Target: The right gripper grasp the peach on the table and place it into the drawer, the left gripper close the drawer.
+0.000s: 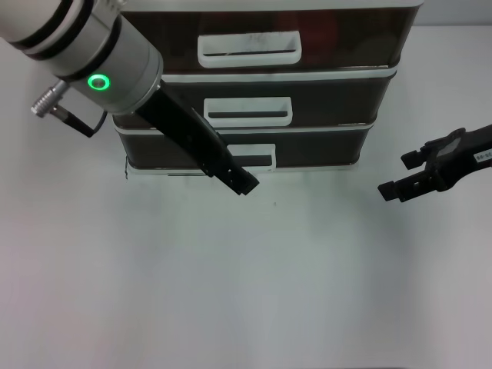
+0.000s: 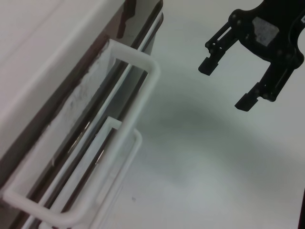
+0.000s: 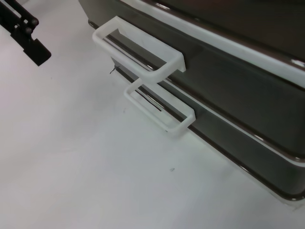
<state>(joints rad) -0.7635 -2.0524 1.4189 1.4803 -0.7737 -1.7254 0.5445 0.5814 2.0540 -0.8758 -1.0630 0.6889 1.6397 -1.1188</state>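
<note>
White table [image 1: 231, 292], drawer [image 1: 254, 46] shut, grippers hovering

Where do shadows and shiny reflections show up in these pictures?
Head view: a soft shadow lies on the table in front of the drawers, under the left gripper. Left wrist view: a broad grey shadow crosses the table beside the handles, below the right gripper. Right wrist view: bright glints run along the drawer edges.

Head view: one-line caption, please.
Drawers shut, no peach visible; left gripper at the bottom handle, right gripper open aside.
</note>
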